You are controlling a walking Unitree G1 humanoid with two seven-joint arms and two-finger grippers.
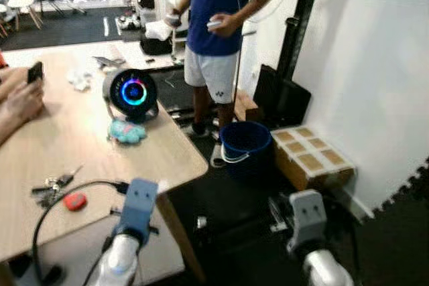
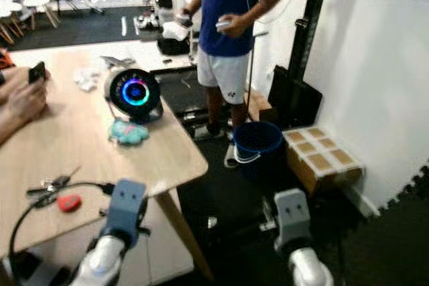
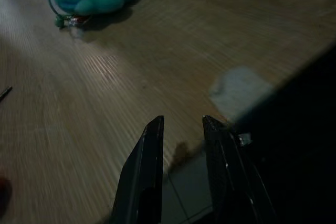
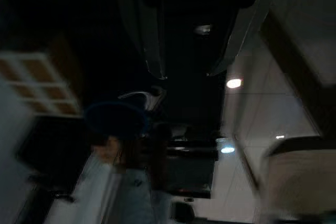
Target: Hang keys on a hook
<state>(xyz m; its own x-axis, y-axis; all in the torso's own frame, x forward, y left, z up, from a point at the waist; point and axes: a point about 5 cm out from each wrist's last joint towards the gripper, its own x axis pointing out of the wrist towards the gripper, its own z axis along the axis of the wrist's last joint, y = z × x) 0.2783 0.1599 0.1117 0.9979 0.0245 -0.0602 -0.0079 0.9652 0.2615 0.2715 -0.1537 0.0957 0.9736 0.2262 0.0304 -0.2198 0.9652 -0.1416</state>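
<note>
Partly cable-hidden keys (image 1: 52, 187) w/ red tag, table (image 1: 87, 152) edge.

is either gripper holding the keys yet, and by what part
No, nothing is held. The left gripper is open over the table edge; the right gripper is open and the keys lie on the table.

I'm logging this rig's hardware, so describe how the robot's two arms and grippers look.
The left arm is rounded silver with a faint blue glow, topped by a blue-grey boxy wrist block bearing two small dark dots. The right arm is silver too, with a lighter grey block and the same two dots. The left gripper has two long, flat black fingers. The right gripper looks dim, with paler-edged fingers.
</note>
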